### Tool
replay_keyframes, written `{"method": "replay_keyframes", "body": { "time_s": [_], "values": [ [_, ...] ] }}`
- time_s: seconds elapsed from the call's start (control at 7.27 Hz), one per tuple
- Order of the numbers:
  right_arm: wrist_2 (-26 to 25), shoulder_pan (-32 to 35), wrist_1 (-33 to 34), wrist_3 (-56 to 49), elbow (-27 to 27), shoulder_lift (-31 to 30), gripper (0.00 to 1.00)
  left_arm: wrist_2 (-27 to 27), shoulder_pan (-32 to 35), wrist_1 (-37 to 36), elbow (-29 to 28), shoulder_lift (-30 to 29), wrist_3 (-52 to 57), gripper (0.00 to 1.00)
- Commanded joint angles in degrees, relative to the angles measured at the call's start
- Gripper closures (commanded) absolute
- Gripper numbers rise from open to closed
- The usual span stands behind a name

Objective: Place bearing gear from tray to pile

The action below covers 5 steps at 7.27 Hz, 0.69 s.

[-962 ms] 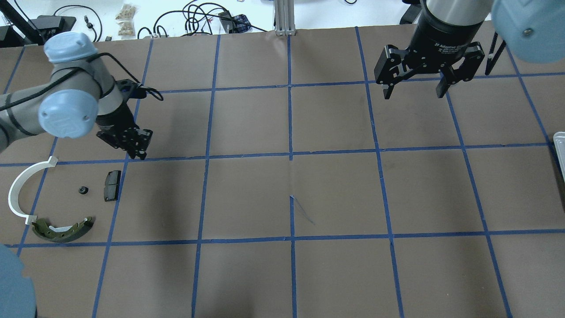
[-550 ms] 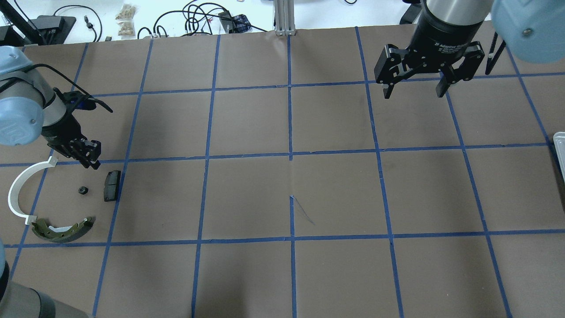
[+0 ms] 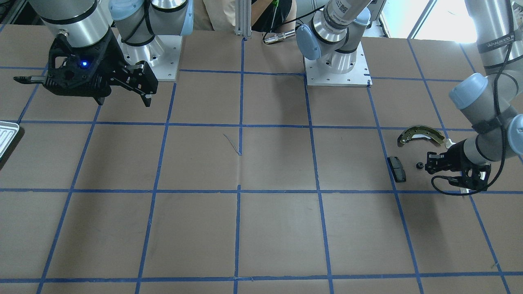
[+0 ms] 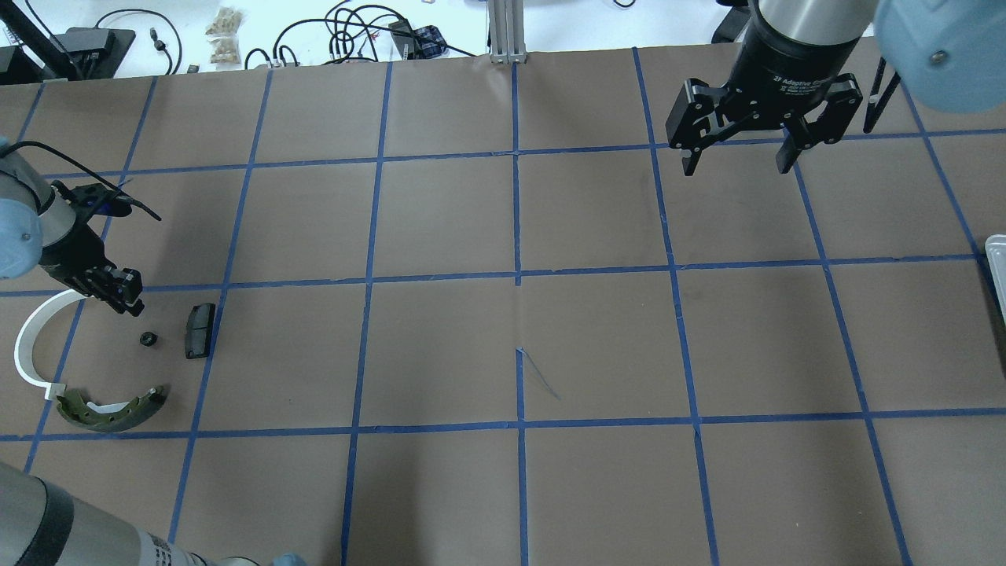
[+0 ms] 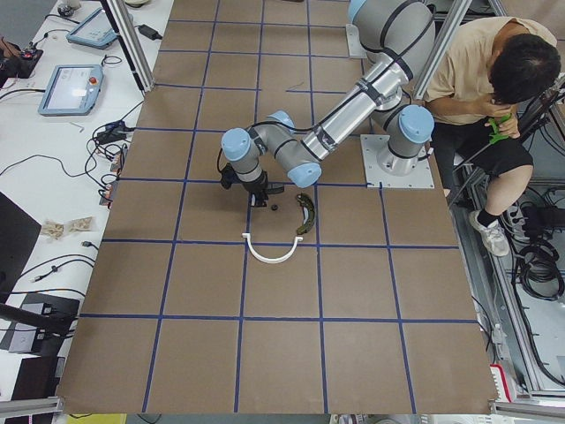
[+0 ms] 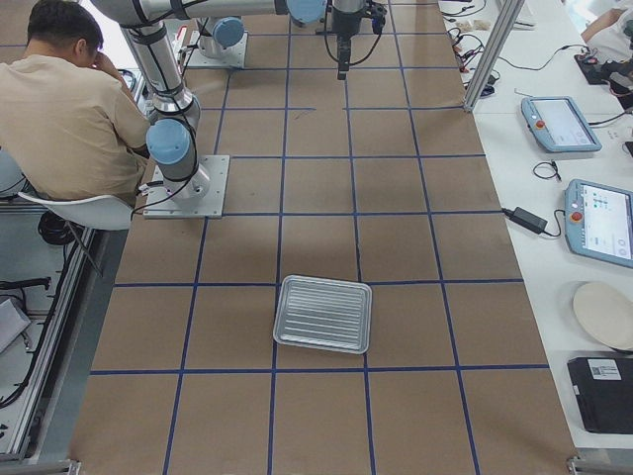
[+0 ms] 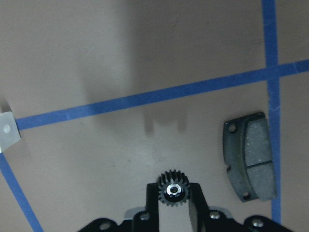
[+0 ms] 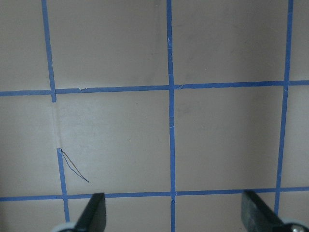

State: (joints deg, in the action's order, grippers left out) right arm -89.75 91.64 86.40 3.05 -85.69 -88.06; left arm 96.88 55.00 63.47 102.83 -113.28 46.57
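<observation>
The small dark toothed bearing gear (image 4: 146,339) lies on the brown paper inside the pile, between the white curved plastic arc (image 4: 27,346) and the dark grey rectangular pad (image 4: 199,330), with the olive metal brake shoe (image 4: 114,409) nearer the robot. It is far from the pale ribbed tray (image 6: 322,314) at the table's other end.

Over the last 1 second the left gripper (image 4: 126,303) has swung from right of the pad to a spot just beside the gear. Its fingers are only narrowly apart and grip nothing. The wrist view frames the gear between their tips, but the other views show a gap.

The gear, pad, arc and shoe have not shifted, so the placement looks already done. The right gripper (image 4: 735,161) has not moved either and hangs spread wide, holding nothing.
</observation>
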Motion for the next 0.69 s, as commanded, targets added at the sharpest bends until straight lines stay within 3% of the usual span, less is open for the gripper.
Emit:
{"method": "replay_keyframes", "body": {
  "time_s": [0.0, 0.55],
  "values": [
    [0.01, 0.03, 0.09, -0.06, -0.09, 0.00, 0.00, 0.15, -2.43, -0.37, 0.17, -1.06, 1.15, 1.00],
    [-0.08, 0.03, 0.26, 0.03, 0.00, 0.00, 0.00, 0.06, -2.79, -0.80, 2.46, -0.80, 1.15, 1.00]
  ]
}}
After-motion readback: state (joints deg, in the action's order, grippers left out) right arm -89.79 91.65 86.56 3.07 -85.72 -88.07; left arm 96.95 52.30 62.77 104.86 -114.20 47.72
